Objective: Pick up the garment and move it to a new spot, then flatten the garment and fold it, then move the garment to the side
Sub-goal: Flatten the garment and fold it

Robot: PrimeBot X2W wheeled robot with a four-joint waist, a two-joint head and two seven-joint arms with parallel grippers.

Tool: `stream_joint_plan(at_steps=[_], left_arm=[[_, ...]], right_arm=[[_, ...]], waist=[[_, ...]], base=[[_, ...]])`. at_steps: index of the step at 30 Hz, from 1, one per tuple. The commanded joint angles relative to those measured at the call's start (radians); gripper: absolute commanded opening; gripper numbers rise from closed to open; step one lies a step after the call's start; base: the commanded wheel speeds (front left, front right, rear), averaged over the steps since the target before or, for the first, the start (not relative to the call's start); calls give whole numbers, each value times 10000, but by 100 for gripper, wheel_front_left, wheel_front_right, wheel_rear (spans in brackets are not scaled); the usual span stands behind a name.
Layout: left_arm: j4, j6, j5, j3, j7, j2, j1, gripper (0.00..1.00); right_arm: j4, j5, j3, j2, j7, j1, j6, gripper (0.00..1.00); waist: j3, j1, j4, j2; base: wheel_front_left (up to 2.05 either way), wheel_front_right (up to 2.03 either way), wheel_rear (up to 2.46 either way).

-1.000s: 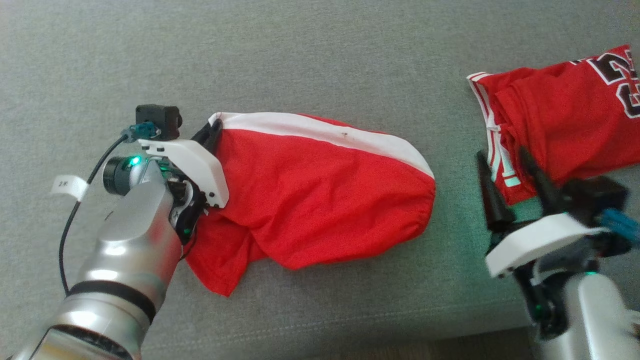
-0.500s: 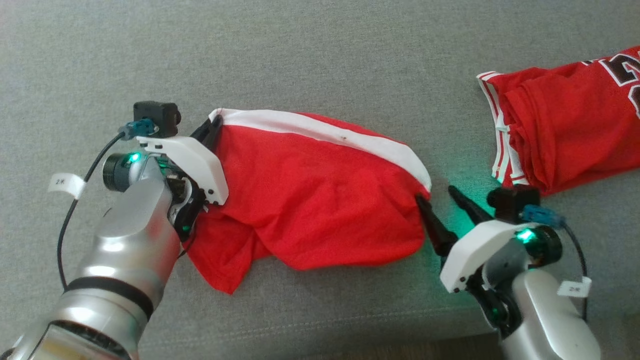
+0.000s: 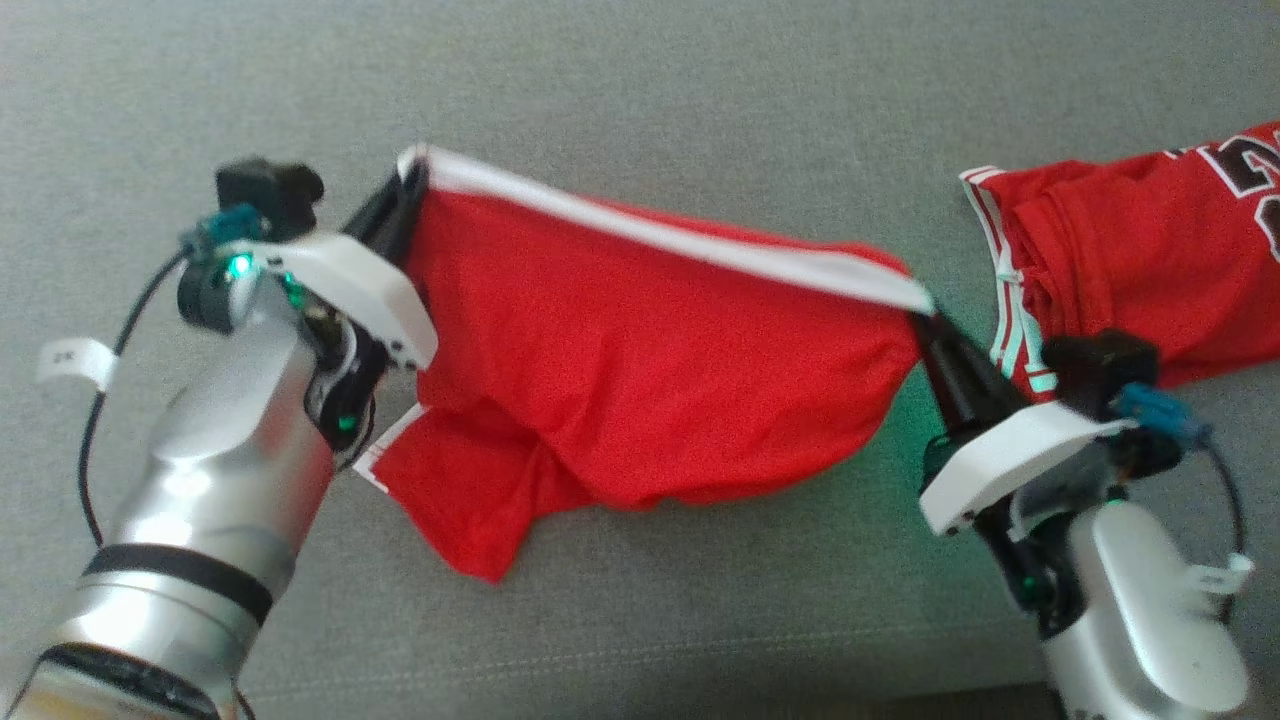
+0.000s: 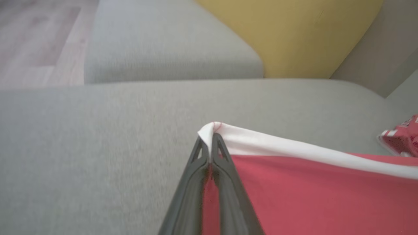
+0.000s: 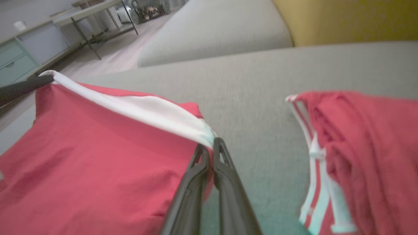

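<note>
Garment (image 3: 640, 370), red with a white band along its top edge, is held stretched over the grey sofa seat (image 3: 700, 90). Its left top corner is pinched between the pressed-together fingers of the left gripper (image 3: 408, 190). The right gripper (image 3: 925, 320) pinches the right end of the band the same way, and farther right, apart from it, a red numbered jersey (image 3: 1130, 260) lies crumpled on the seat.

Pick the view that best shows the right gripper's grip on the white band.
Right wrist view: the right gripper pinches the red garment's white band close up. Head view shows it smaller and blurred; left wrist view shows the band's other end.
</note>
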Motion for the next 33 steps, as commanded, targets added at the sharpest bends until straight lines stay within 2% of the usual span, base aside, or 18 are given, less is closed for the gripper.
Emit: stream_joint_plan(at_steps=[1,8,13,21,27,33], left_arm=[[-788,191,186,602,-128,599,-256,0],[-4297,852,1059,1572,-133,1178,686,0],[-6908,1568,1487,1817,-89,1696,1346,0],[-10979,2931,1764,2143,1432,2796,2393,0],[-12109,3411,1725,2280,2094,3137,2823,0],[-11948,3240,1569,2196,2082,2957,2534,0]], right_arm=[[-679,-141,-24,-134,-165,-151,-7,0],[-2665,-422,-546,-314,-77,-215,-7,0],[-4329,-696,-917,-385,560,-304,-7,0],[-6412,-1072,-1367,-218,1611,-112,-7,0],[-6603,-1149,-1514,-144,1913,-228,-7,0],[-6246,-967,-1629,-66,1929,-747,-7,0]], waist=[[-212,0,151,0],[-940,0,476,0],[-1504,0,638,0],[-1929,0,831,0],[-1827,0,896,0],[-1537,0,932,0]], base=[[0,0,0],[0,0,0],[0,0,0],[0,0,0],[0,0,0],[0,0,0]])
